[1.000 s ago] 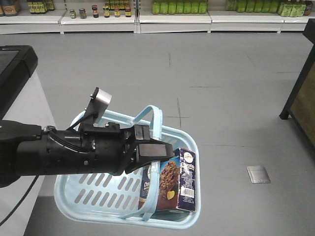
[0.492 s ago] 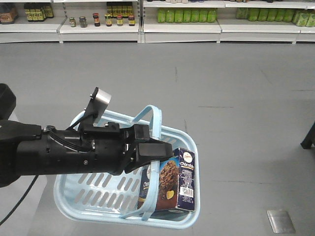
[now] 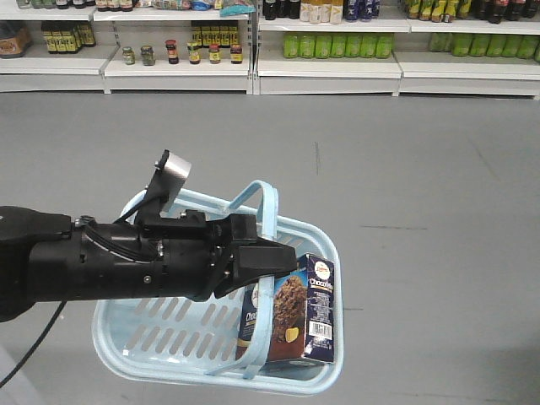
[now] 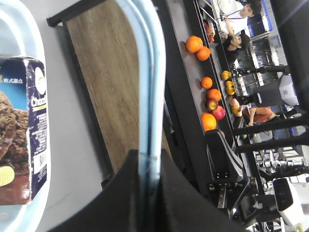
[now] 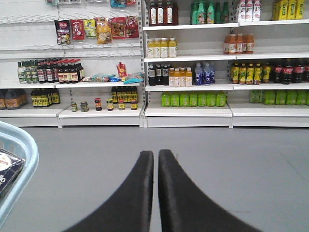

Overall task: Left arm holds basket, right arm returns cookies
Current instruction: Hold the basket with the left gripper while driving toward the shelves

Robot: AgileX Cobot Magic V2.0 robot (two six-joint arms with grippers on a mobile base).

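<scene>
1. Above the grey floor of a shop aisle, the left gripper [image 3: 283, 257] carries the basket [image 3: 211, 375] clear of the ground. Its jaws are clenched on the loop handles [image 3: 268, 211], and the wrist view shows these pinched between them.
2. That half of the task looks done: the basket hangs roughly level and is steadied from above.
3. The cookies [image 3: 295, 312] are not yet out. The carton stands upright inside the basket, against the end wall farthest from the arm, with its barcode side turned outward.
4. Nothing else shows in the basket. The slotted floor beside the carton is bare, though the arm hides part of the interior.
5. The right gripper [image 5: 155, 162] holds nothing. Its jaws are pressed nearly together with only a thin slit between them, and it points across the open floor towards the shelves [image 5: 193, 110] of bottles and jars.
6. From that wrist view the basket rim and a corner of the carton sit at the far left edge, so the gripper is apart from the carton and not lined up with it.
7. Left to do, as I judge it: open the right jaws, reach into the basket, grip the carton, lift it out and set it on a shelf. No cookie shelf can be made out from here.
</scene>
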